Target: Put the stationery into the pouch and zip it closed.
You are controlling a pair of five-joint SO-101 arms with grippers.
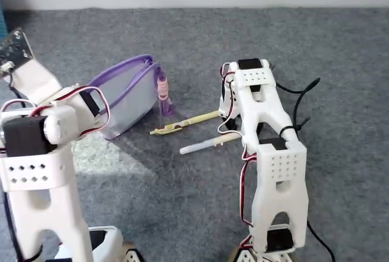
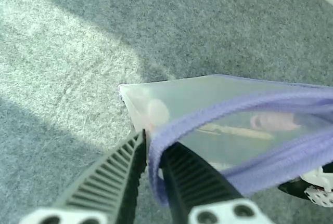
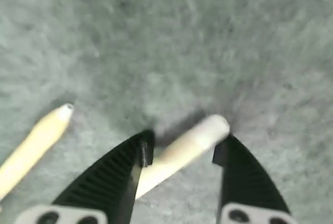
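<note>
White pen [image 3: 200, 133] between right claw [image 3: 183, 148] fingers

Soft daylight lies unevenly over the grey worktop [image 1: 340, 43]. A bright sunlit patch [image 1: 106, 152] sits at the lower left of the high view, just beside the pouch [image 1: 124, 101] (translucent, so light passes through); darker shade spreads below it.

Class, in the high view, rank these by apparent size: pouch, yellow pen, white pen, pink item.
1. pouch
2. yellow pen
3. white pen, unsure against the yellow: the right arm covers one end
4. pink item
</note>
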